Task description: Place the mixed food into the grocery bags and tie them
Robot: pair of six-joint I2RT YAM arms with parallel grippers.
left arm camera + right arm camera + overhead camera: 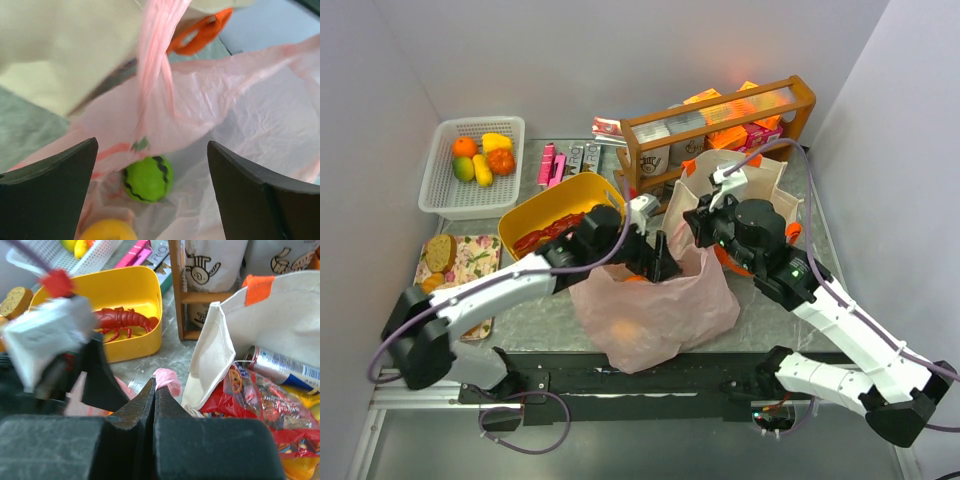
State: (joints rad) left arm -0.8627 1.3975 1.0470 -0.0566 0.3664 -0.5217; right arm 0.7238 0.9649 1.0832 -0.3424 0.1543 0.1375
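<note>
The pink plastic bag [655,312] lies at the table's near middle, with an orange shape showing through it. My left gripper [667,267] is open over its mouth; in the left wrist view [152,145] a green ball-like fruit [148,178] and a yellow fruit [107,231] lie inside the bag. My right gripper [700,222] is shut on the bag's twisted pink handle [168,380], held up beside the cream canvas tote [280,315]. The tote holds a silver-red can [280,367] and red snack packets [252,402].
A yellow tub [560,200] with a red lobster [122,320] stands left of the bag. A white mesh basket [440,190] of fruit is at the back left. A wooden rack [720,125] with boxes stands behind the tote. A floral board [470,255] with bread lies at the left.
</note>
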